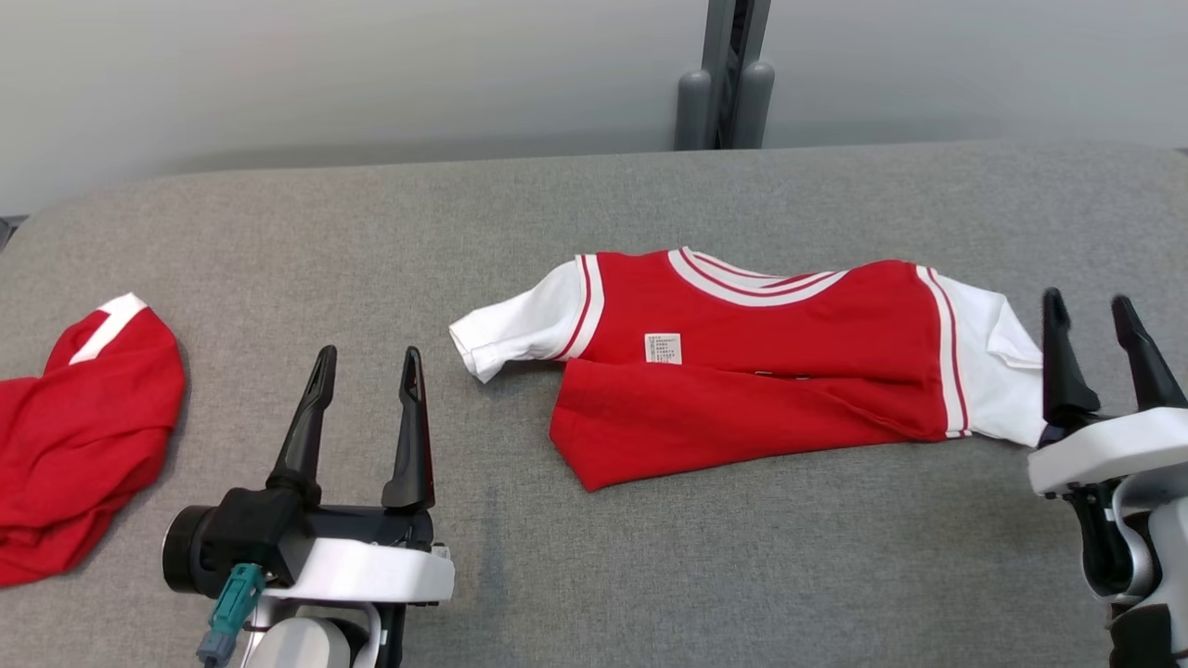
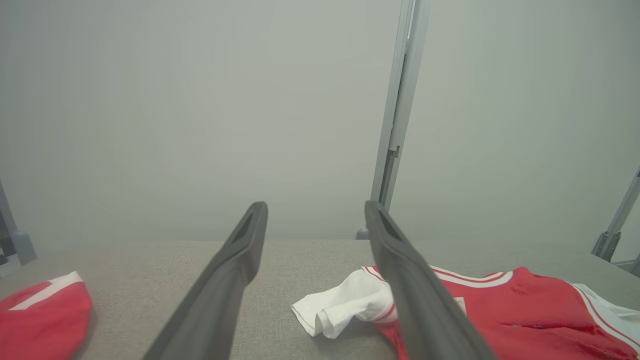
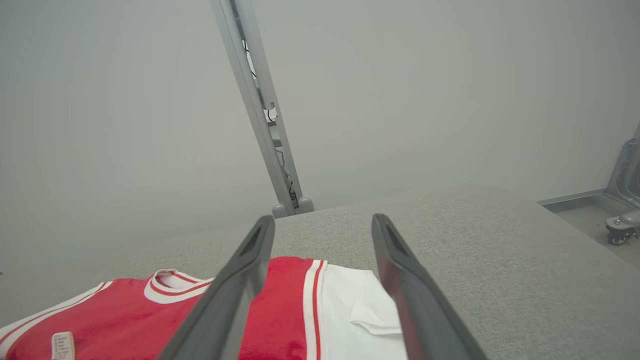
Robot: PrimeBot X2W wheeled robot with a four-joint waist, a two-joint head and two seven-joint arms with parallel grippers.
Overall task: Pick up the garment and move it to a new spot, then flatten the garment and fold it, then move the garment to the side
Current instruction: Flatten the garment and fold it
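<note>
Head view: we judge the shirt (image 1: 742,390) folded once, side move pending; left hand (image 1: 368,353) and right hand (image 1: 1086,299) stand wide, empty.

Left gripper (image 1: 368,353): 2 long black plastic fingers (image 1: 302,436), tapering to narrow tips, w/ a slim slot recess near each tip. They sit on a black blocky base (image 1: 269,533) w/ a round black cylinder (image 1: 183,561) at its side. Below that: a glossy white wrist shell (image 1: 371,571) and a teal plug connector (image 1: 237,598). Right gripper (image 1: 1086,299): same black fingers, curved white shell (image 1: 1104,455), black parts underneath. In wrist views the fingers look matte dk grey.
</note>
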